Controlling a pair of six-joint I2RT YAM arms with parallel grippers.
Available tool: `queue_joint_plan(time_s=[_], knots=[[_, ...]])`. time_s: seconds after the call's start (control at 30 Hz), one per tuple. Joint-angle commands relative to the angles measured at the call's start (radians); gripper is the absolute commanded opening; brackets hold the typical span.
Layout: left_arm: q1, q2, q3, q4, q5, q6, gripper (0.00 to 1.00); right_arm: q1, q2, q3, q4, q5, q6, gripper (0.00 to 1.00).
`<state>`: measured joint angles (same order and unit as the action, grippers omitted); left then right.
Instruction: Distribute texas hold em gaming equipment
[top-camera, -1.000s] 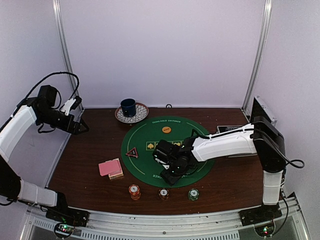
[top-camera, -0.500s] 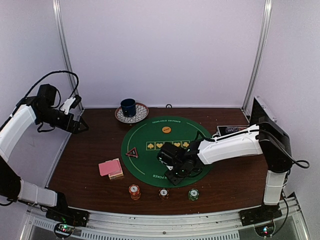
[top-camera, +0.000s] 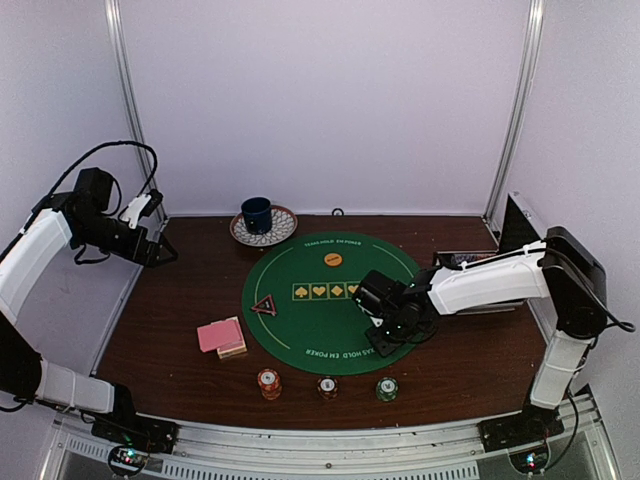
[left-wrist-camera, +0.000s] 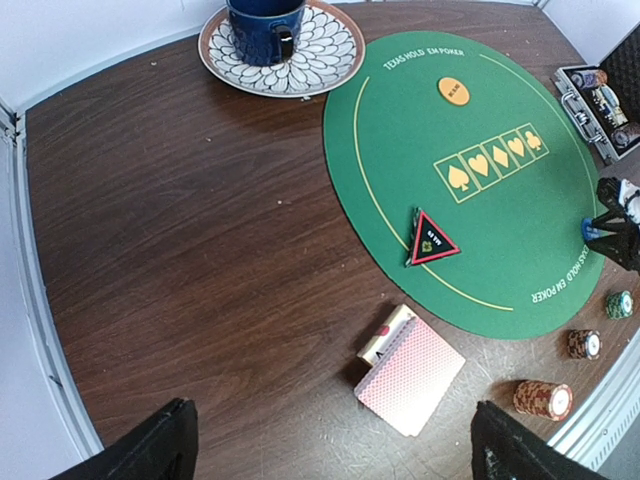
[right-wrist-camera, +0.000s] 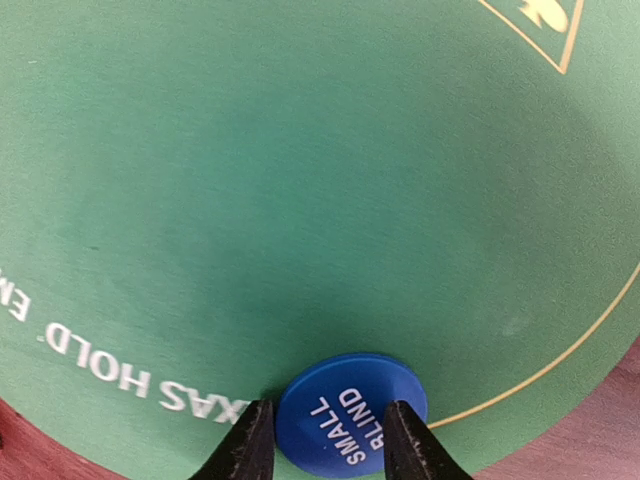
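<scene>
My right gripper (top-camera: 383, 343) is low over the near right part of the round green mat (top-camera: 300, 335) and is shut on a flat blue disc (right-wrist-camera: 350, 418) printed SMALL BLIND, one finger on each side of it. An orange-yellow disc (top-camera: 333, 259) lies at the mat's far side. The red-edged black triangle marker (top-camera: 264, 306) sits on its left edge. A stack of pink-backed cards (top-camera: 221, 336) lies left of the mat. Three striped chip stacks (top-camera: 268, 382), (top-camera: 327, 386), (top-camera: 387, 388) stand in a row at the front. My left gripper (top-camera: 160, 250) hangs open, high at the far left.
A blue cup (top-camera: 257, 213) on a patterned saucer (top-camera: 280, 228) stands behind the mat. An open black metal-edged case (top-camera: 460, 260) with chips inside sits at the right behind my right arm. Dark wooden table, walls on three sides.
My right gripper has moved to the right across the near part of the mat and its fingers have narrowed. The left arm has not moved.
</scene>
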<state>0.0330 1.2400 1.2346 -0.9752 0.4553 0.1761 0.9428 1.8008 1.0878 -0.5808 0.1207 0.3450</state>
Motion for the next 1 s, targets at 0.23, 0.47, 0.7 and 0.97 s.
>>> queue_joint_plan(time_s=[0.23,0.47,0.7,0.97], knots=[[0.005,-0.005,0.034,-0.019,0.027,0.024,0.98,-0.056,-0.029,-0.035,-0.104,0.079,-0.023,0.42],[0.006,-0.001,0.035,-0.028,0.030,0.035,0.98,-0.059,-0.076,-0.001,-0.163,0.080,-0.051,0.54],[0.005,-0.003,0.037,-0.039,0.023,0.042,0.98,-0.033,-0.129,0.143,-0.266,0.053,-0.087,0.76],[0.005,-0.006,0.035,-0.040,0.018,0.048,0.98,0.120,-0.105,0.272,-0.249,-0.077,-0.121,0.81]])
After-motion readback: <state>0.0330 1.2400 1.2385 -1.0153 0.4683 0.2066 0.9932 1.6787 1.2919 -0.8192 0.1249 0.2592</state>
